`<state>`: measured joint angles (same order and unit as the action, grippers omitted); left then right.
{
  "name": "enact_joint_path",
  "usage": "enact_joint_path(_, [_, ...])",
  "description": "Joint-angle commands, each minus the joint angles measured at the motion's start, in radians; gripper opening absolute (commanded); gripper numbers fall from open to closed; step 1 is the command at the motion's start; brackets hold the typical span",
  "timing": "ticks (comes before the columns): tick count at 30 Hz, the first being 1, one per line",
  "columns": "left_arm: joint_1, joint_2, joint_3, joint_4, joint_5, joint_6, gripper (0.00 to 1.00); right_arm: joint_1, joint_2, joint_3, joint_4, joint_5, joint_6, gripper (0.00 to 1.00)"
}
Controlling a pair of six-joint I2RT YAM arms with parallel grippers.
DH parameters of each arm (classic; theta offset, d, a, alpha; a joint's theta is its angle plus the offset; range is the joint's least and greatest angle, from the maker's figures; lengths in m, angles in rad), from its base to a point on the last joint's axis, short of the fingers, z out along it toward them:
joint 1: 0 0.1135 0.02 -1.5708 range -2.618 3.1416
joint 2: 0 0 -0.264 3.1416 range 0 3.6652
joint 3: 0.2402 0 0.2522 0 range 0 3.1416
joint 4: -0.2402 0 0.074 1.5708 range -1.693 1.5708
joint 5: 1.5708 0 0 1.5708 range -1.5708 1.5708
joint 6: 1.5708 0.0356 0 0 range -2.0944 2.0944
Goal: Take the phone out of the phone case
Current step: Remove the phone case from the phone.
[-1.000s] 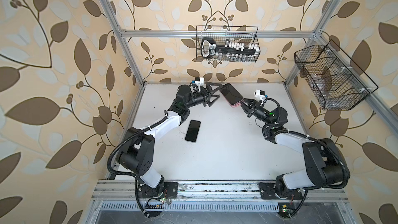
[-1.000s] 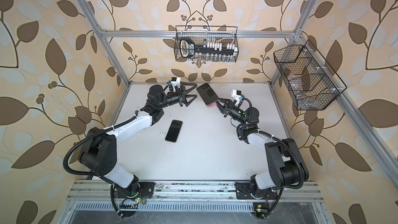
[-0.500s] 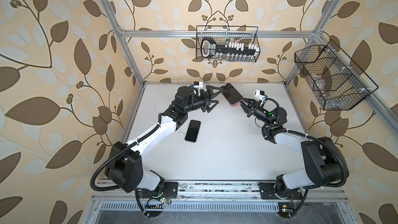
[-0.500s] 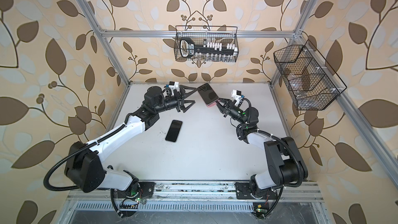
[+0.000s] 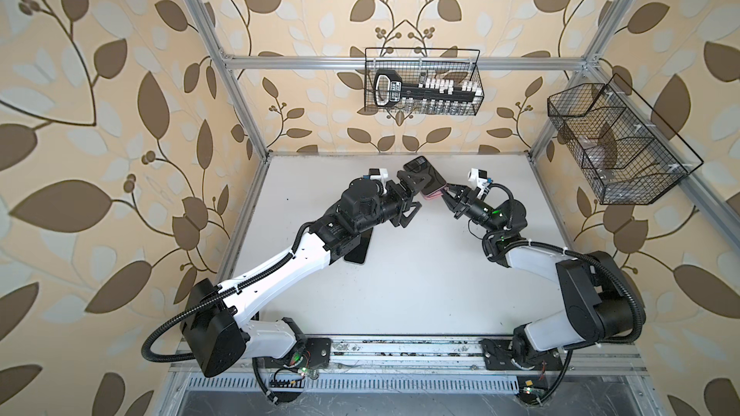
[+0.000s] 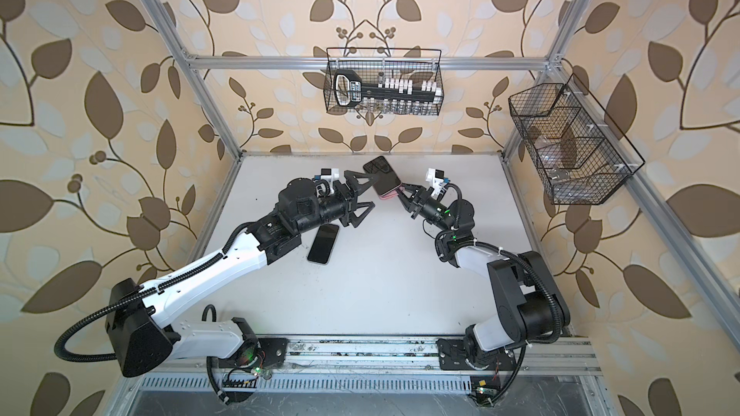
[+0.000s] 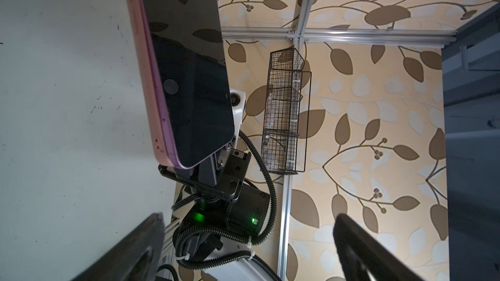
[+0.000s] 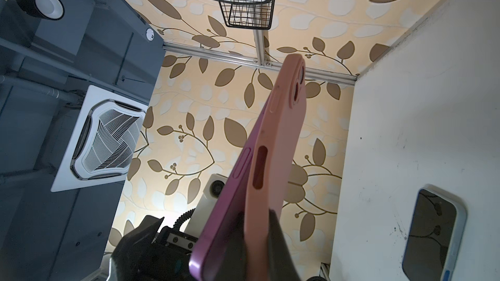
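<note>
Pink phone case (image 5: 434, 195), the phone (image 5: 425, 178) still partly in it, hangs over the surface (image 5: 400, 294) near 12 o'clock, its bottom end clenched in the right fingers (image 8: 281, 247). Left fingers (image 7: 349, 233) gape at its 9 o'clock side. Extraction seems well under way; next, they should close on the free end and peel.

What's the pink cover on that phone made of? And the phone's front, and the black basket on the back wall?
The pink case looks like soft silicone: matte, with moulded button bumps. The phone front looks like glossy glass, mirroring the leafy wallpaper. The basket is thin wire mesh, likely black-coated metal.
</note>
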<state>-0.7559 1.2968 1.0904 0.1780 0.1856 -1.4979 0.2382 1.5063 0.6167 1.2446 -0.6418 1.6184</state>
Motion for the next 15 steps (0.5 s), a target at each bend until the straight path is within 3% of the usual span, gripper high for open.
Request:
enact_joint_path(1, [-0.025, -0.013, 0.009, -0.006, -0.145, -0.041, 0.99, 0.004, -0.014, 0.003, 0.071, 0.044, -0.008, 0.00])
enact_joint_path(6, [-0.061, 0.020, 0.032, -0.004, -0.214, -0.074, 0.99, 0.007, -0.036, -0.002, 0.040, 0.059, -0.039, 0.00])
enact_joint_path(15, [-0.095, 0.128, 0.102, 0.079, -0.207, -0.089, 0.99, 0.012, -0.052, -0.008, 0.026, 0.064, -0.059, 0.00])
